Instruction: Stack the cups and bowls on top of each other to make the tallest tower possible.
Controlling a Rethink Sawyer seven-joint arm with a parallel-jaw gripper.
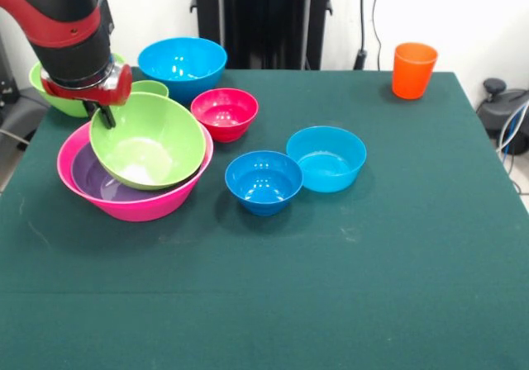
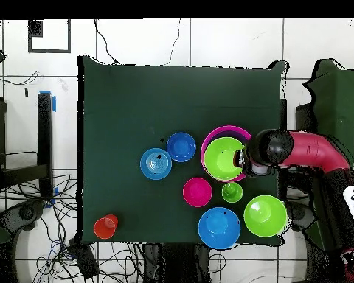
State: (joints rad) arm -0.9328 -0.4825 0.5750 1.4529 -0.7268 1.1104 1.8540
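Table: green cloth-covered table (image 1: pixel 372 287), with a white wall, a black stand and hanging cables behind it; the overhead view shows tiled floor and tangled cables around it.
Arm: the red and black arm (image 1: pixel 62 23) comes down at the front view's left and ends over the nested bowls.
Pink bowl: the huge pink bowl (image 1: pixel 124 206) holds the purple bowl (image 1: pixel 95 178), mostly covered.
Lime-green bowl: one lime-green bowl (image 1: pixel 149 143) sits tilted in the purple one.
Gripper: the gripper (image 1: pixel 106 116) is at that bowl's left rim in the front view; its jaws seem closed on the rim, though the wrist hides much.
Hidden: a second lime-green bowl (image 2: pixel 265 215) is largely behind the arm in front, and the lime-green cup is partly behind the tilted bowl.
Others: large blue bowl (image 1: pixel 182 66), teal bowl (image 1: pixel 326 157), small blue bowl (image 1: pixel 264 180), red bowl (image 1: pixel 224 112).
Orange cup: the orange cup (image 1: pixel 413 70) stands upright, alone at a far corner.
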